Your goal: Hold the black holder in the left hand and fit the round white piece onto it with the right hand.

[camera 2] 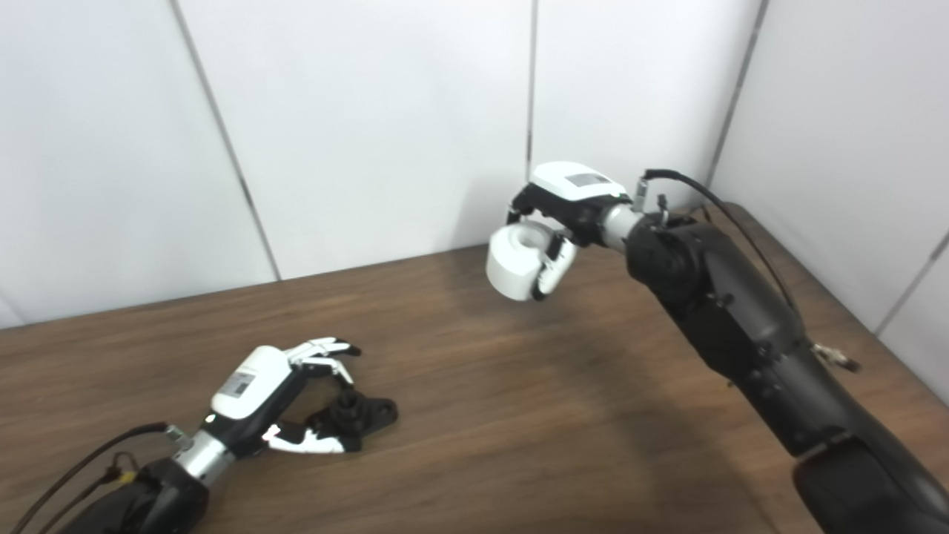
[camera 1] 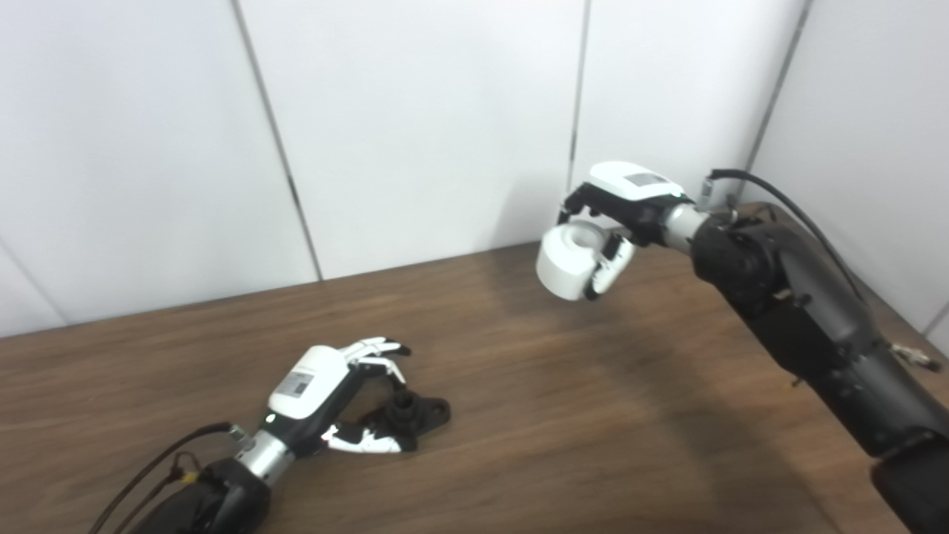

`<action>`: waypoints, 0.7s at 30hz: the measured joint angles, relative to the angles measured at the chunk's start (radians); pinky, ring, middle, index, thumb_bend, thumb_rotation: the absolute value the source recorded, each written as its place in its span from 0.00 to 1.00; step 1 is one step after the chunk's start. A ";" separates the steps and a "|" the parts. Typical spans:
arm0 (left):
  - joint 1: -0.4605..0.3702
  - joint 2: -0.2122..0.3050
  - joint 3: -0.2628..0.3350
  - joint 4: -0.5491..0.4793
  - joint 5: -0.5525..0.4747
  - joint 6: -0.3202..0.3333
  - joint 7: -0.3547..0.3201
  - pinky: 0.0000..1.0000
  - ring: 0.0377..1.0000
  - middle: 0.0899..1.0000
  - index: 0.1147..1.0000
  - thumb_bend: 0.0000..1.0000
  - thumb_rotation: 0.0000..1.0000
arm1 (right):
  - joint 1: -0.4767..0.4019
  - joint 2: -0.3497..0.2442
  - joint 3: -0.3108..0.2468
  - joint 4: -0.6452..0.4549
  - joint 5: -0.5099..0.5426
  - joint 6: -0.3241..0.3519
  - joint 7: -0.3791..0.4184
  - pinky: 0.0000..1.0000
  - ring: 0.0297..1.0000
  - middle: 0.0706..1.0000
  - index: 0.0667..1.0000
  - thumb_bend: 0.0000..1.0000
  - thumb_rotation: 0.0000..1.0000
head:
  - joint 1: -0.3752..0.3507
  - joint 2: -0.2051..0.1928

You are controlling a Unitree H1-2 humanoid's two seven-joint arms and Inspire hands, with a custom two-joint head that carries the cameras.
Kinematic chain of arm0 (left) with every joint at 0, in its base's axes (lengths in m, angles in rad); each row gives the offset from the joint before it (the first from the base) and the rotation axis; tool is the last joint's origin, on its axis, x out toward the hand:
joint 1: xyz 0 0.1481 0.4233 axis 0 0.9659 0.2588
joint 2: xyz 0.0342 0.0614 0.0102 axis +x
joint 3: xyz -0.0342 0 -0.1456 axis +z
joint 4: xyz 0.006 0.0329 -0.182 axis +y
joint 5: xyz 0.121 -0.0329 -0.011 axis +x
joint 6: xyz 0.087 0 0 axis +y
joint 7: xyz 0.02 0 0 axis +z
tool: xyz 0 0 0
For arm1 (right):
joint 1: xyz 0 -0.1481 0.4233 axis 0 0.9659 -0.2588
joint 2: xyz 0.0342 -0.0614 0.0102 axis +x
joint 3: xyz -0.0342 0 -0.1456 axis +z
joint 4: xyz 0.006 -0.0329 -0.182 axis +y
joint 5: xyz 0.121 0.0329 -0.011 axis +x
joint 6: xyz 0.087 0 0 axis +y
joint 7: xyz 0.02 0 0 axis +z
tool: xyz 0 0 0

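Observation:
The black holder lies flat on the wooden table at the lower left, a short post standing up from its base. My left hand holds it between fingers and thumb, the thumb low at its near side. My right hand is raised above the table's far side and is shut on the round white piece, a thick white ring with a hollow centre, held tilted in the air. The same scene shows in the right eye view: holder, white piece.
White wall panels stand right behind the table's far edge. The right wall closes in near the right arm. A black cable loops over the right forearm, and another trails from the left wrist.

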 measured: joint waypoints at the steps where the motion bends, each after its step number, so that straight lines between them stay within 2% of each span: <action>1: 0.004 -0.002 0.009 -0.003 0.006 0.000 -0.007 0.70 0.85 0.80 0.42 0.52 0.08 | 0.002 0.000 0.000 -0.007 0.000 0.004 0.006 0.71 0.78 0.72 0.45 0.52 0.14 | 0.014 0.003; 6: 0.015 -0.016 0.049 -0.010 0.024 0.001 -0.032 0.69 0.85 0.80 0.42 0.52 0.08 | 0.022 0.005 -0.005 -0.037 0.021 0.005 0.021 0.71 0.78 0.73 0.45 0.52 0.13 | 0.069 0.009; 13: 0.021 -0.032 0.078 -0.011 0.038 0.001 -0.047 0.68 0.85 0.80 0.42 0.52 0.08 | 0.060 0.028 -0.005 -0.080 0.046 0.004 0.033 0.71 0.79 0.73 0.45 0.52 0.13 | 0.097 0.017; 21: 0.025 -0.052 0.104 -0.012 0.053 0.005 -0.068 0.69 0.85 0.80 0.42 0.52 0.08 | 0.066 0.048 0.006 -0.126 0.062 -0.006 0.040 0.67 0.77 0.73 0.44 0.52 0.14 | 0.126 0.021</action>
